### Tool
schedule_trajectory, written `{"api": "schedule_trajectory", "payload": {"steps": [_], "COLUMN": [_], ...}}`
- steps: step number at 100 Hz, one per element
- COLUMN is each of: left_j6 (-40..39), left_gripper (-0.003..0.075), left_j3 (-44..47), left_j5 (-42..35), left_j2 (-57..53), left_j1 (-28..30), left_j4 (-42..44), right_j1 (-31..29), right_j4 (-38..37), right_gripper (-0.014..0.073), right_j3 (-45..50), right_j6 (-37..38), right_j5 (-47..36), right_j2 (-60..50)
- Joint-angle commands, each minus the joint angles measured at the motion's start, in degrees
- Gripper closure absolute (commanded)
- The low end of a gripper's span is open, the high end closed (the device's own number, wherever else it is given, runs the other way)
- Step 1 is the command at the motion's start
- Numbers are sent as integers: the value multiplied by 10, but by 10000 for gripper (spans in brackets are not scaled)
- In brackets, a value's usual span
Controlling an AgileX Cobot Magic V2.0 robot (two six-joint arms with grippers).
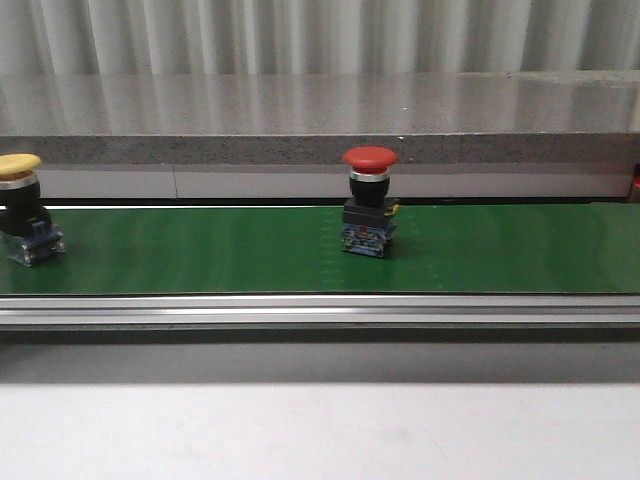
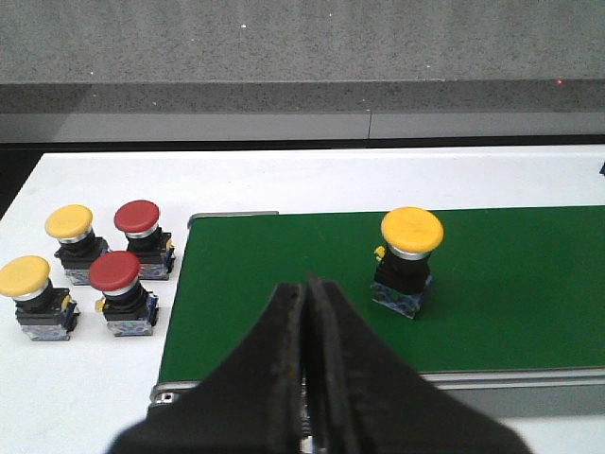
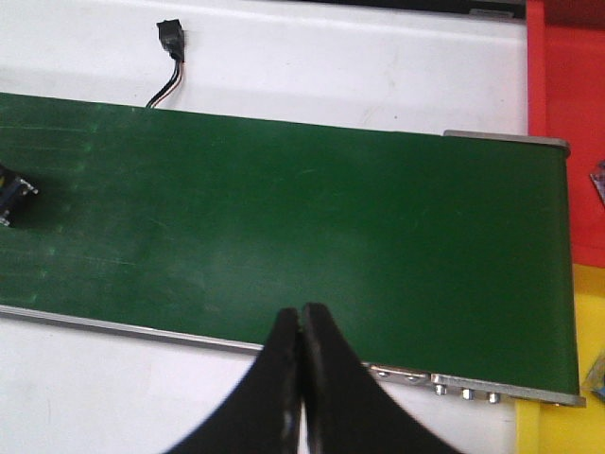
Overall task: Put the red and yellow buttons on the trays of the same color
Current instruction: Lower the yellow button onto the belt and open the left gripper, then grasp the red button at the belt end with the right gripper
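Observation:
A red button [image 1: 370,200] stands upright mid-belt on the green conveyor [image 1: 200,255]. At the belt's left end stands a yellow button [image 1: 25,205], which the left wrist view shows as well [image 2: 411,260]. My left gripper [image 2: 307,284] is shut and empty, hovering over the belt's near edge, to the left of that yellow button. My right gripper [image 3: 302,312] is also shut and empty, above the near rail of the belt's right part. Past the belt's right end lie a red tray [image 3: 567,85] and a yellow tray [image 3: 548,430]. Neither gripper shows in the front view.
Several more buttons stand on the white table left of the belt: yellow ones [image 2: 71,230] [image 2: 28,293] and red ones [image 2: 140,227] [image 2: 118,288]. A black plug with wires [image 3: 170,43] lies beyond the belt. A dark block [image 3: 9,192] is cut off at the frame edge.

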Motion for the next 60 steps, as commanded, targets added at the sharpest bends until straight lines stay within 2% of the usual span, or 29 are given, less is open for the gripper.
{"api": "schedule_trajectory", "payload": {"steps": [1, 23, 33, 39, 40, 51, 52, 54, 60], "left_j6": [-1, -1, -1, -1, -1, -1, -1, -1, -1], "left_gripper": [740, 740, 740, 740, 740, 740, 740, 740, 740], "left_j3": [-15, -15, -15, -15, -15, -15, -15, -15, -15], "left_j5": [-39, -39, -39, -39, -39, -39, -39, -39, -39], "left_j2": [2, 2, 2, 2, 2, 2, 2, 2, 2], "left_j1": [-5, -5, -5, -5, -5, -5, -5, -5, -5], "left_j4": [7, 7, 7, 7, 7, 7, 7, 7, 7], "right_j1": [0, 0, 0, 0, 0, 0, 0, 0, 0], "right_j4": [2, 2, 3, 3, 3, 6, 8, 11, 24], "right_gripper": [661, 653, 576, 447, 447, 138, 138, 71, -43], "right_j3": [-14, -14, -14, -14, -14, -14, -14, -14, -14], "right_j6": [-5, -5, -5, -5, -5, -5, -5, -5, -5], "right_j5": [-37, -27, -18, -9, -7, 8, 8, 8, 8], "right_j2": [-8, -8, -8, -8, -8, -8, -8, -8, -8]}}
